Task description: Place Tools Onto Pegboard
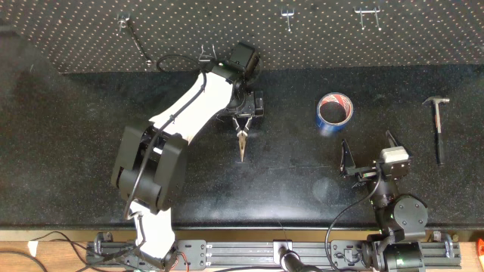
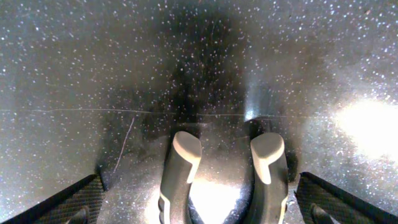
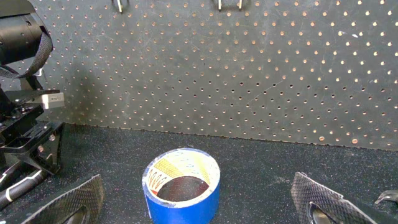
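The pegboard point(image 1: 76, 30) stood upright along the far edge of the table point(image 1: 60, 151). Its leftmost hook point(image 1: 125, 24) held a thin dark tool, but the hooks farther along point(image 1: 286, 15) hung bare, so none of the three things had been hung and the job looked to be at its start.

The left tool point(image 1: 243, 119) was out over the middle of the table, low above the pliers point(image 1: 242, 140). These lay flat, with the nose toward the arms' bases and the grips toward the pegboard. In the left wrist view its fingers point(image 2: 74, 199) stood wide apart, one outside each pale handle point(image 2: 183, 171), with a gap on both sides, so it had hold of nothing. That straddle read as a line-up for closing across both handles at once, which would squeeze the pliers shut and stop them swinging.

Farther right, the roll of blue tape point(image 1: 333, 112) stood on its flat side with the hole upward, near the foot of the pegboard. That pose was steady, and it would let a finger slip inside the ring.

The right tool point(image 1: 369, 151) sat near its own base, facing the roll yet well apart from it, with its fingers spread wide and nothing held.

At the far right the hammer point(image 1: 437, 125) lay flat, with its head toward the pegboard
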Tool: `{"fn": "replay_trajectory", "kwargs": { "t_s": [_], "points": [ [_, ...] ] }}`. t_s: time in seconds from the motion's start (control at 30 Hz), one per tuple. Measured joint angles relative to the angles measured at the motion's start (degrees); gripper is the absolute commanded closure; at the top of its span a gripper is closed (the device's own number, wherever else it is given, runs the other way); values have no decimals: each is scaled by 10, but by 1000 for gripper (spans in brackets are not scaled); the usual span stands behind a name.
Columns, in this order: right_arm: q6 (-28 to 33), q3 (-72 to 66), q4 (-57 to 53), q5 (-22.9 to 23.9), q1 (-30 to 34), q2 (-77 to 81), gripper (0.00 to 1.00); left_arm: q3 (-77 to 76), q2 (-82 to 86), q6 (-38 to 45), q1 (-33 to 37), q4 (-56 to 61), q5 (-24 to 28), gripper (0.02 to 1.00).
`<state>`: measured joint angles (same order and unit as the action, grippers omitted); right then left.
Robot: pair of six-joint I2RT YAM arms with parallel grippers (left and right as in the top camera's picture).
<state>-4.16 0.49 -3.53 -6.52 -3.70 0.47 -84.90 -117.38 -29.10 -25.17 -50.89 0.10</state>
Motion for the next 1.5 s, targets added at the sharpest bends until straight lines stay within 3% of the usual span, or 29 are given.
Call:
{"fn": "replay_trajectory", "kwargs": {
  "t_s": [0.9,1.2,1.5],
  "points": [
    [0,0,0,0,0,0,14,-1,-3,10,-15,1,0,23],
    [0,0,0,0,0,0,14,-3,-5,-5,-15,-11,0,325],
    [0,0,0,0,0,0,14,-4,-5,-25,-15,-20,0,347]
  ]
}}
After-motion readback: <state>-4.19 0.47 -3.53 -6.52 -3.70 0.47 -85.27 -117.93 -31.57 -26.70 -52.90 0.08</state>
